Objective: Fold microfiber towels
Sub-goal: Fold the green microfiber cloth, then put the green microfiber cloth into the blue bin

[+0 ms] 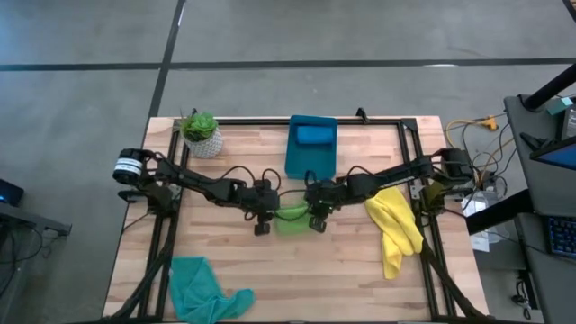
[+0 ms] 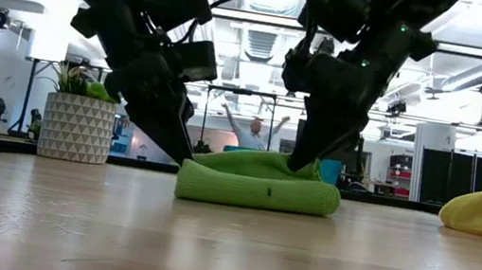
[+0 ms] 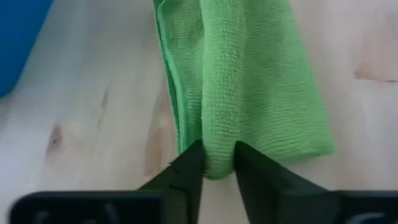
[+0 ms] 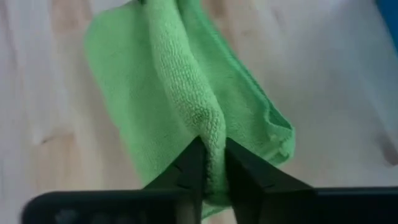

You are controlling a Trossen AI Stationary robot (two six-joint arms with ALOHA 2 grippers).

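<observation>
Left gripper (image 1: 262, 222) pinches the left end of the green towel (image 1: 291, 219), right gripper (image 1: 317, 220) pinches the other end, so the folded towel's long axis runs straight between them, mid-desk (image 1: 342, 279). Both arms are equally near. The blue towel (image 1: 313, 135) sits in the bin (image 1: 297, 164), yellow towel (image 1: 394, 225) to the right, teal towel (image 1: 202, 286) front-left. A person (image 2: 252, 129) stands in the room behind.
</observation>
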